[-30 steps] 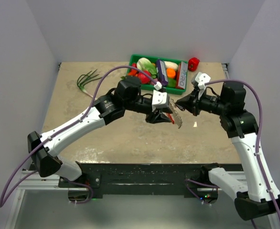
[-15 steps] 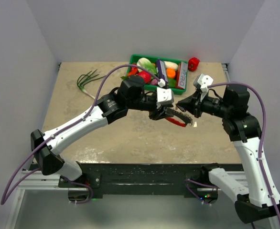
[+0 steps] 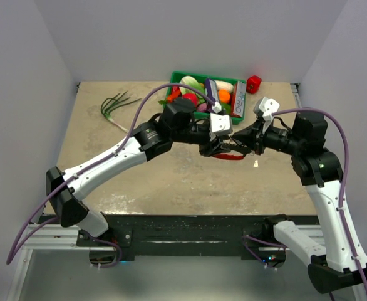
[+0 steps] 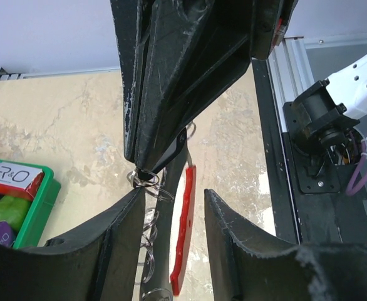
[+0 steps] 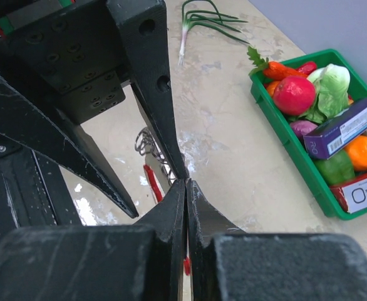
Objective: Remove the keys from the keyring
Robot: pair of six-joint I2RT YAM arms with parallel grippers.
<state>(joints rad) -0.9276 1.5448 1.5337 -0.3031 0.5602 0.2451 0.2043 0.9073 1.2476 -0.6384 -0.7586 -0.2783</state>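
In the left wrist view the thin silvery keyring (image 4: 144,180) is pinched in the shut tips of my right gripper (image 4: 143,174), which reaches in from above. A chain of small rings (image 4: 147,238) and the red curved tag (image 4: 185,232) hang from it, between the parted fingers of my left gripper (image 4: 174,194). The tag touches neither finger. A dark flat strip hangs beside the tag; I cannot make out the keys. From above, the left gripper (image 3: 220,149) and right gripper (image 3: 237,139) meet over mid-table, with the tag (image 3: 230,155) below them. My right gripper (image 5: 186,182) is shut.
A green tray (image 3: 177,78) with vegetables and small boxes stands at the back. A red pepper (image 3: 253,83) sits to its right and spring onions (image 3: 114,103) lie at the back left. A small pale speck (image 3: 255,163) lies on the table below the right gripper.
My left gripper carried the bunch rightward to the right gripper's tips. The red tag swung from hanging down to lying level. The left jaws opened slightly.
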